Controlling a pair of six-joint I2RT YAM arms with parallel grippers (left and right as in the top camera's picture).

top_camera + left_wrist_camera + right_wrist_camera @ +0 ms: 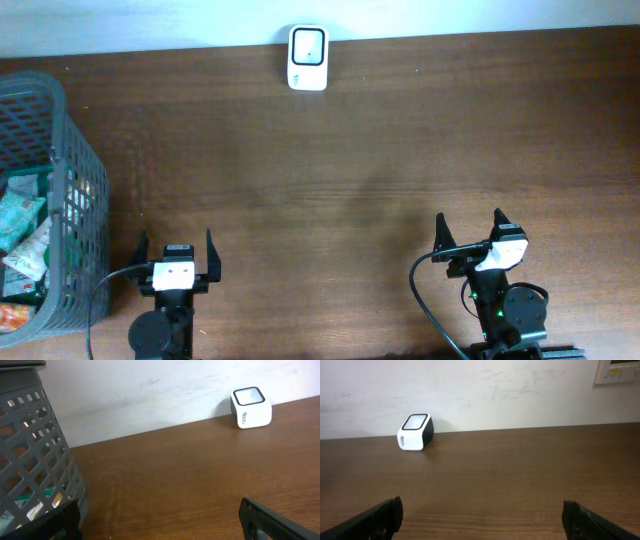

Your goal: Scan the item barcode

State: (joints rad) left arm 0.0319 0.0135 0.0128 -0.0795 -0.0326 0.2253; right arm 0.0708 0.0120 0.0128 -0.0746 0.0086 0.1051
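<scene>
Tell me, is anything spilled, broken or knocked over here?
Nothing stands out. The white scanner sits upright at the far edge of the table, and the packets lie inside the grey basket. Nothing is spilled.

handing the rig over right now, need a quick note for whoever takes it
Grippers: the left gripper is open and empty, low at the front, next to the basket. The right gripper is open and empty at the front right.
Things: the packets lie inside the grey basket at the far left. The white scanner stands at the back, by the wall.
Done: nothing yet; no packet is held.
Left: take a packet from the basket and show its barcode to the scanner.
</scene>
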